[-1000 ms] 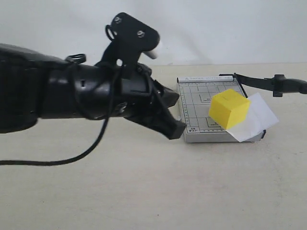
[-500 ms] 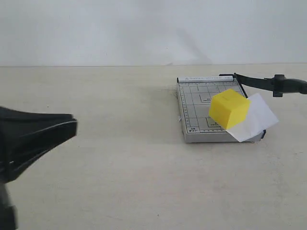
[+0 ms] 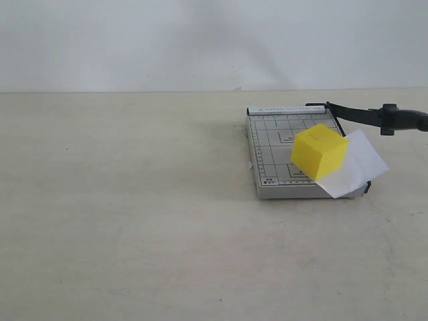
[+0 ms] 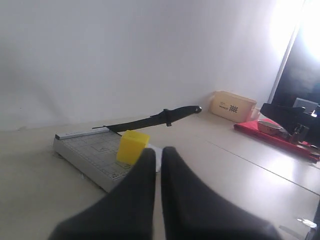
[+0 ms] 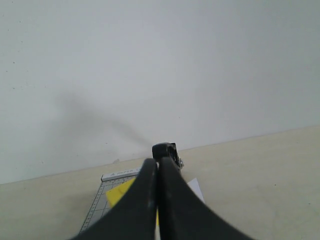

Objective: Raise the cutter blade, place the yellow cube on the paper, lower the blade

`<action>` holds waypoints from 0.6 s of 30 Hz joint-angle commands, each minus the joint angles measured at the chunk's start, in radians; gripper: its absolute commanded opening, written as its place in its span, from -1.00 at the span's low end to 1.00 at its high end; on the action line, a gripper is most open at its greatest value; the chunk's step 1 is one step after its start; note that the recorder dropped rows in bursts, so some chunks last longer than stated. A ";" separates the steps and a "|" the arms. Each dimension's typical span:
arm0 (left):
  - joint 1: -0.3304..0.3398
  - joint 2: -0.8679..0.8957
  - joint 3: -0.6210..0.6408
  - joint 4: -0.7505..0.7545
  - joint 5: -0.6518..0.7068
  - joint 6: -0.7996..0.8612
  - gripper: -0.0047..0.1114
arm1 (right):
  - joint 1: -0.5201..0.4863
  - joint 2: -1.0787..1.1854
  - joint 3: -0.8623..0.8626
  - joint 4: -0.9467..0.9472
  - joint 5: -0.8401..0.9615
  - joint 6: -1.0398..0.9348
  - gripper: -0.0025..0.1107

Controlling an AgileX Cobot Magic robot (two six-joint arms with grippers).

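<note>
No legible text: print strip along top edge of grey cutter board [image 3: 269, 152] too small to read, dark label on beige box [image 4: 232, 105] blurred.

A plain white wall [image 3: 134, 40] backs the pale beige worktop [image 3: 134, 254] — a cream box [image 4: 232, 105] sits against it, bright glare beside.

One yellow cube [image 3: 319, 151]; one white paper [image 3: 361, 164]; one grey cutter board [image 3: 274, 147]; one cutter blade [image 3: 361, 115]; one desk [image 3: 134, 234].
</note>
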 commanded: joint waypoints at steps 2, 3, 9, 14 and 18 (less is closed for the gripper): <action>-0.001 -0.004 0.019 0.000 0.020 -0.021 -0.84 | 0.001 -0.007 -0.001 0.001 -0.007 -0.003 -0.96; -0.001 -0.004 0.019 0.000 0.020 -0.021 -0.84 | 0.001 -0.007 -0.001 0.001 -0.007 -0.003 -0.96; -0.001 -0.004 0.027 0.000 0.085 -0.021 -0.84 | 0.001 -0.007 -0.001 0.001 -0.007 -0.003 -0.96; -0.001 -0.004 0.027 0.000 0.109 0.032 -0.84 | 0.001 -0.007 -0.001 0.001 -0.007 -0.003 -0.96; -0.001 -0.004 0.027 0.000 0.108 0.032 -0.84 | 0.001 -0.007 -0.001 0.001 -0.007 -0.003 -0.96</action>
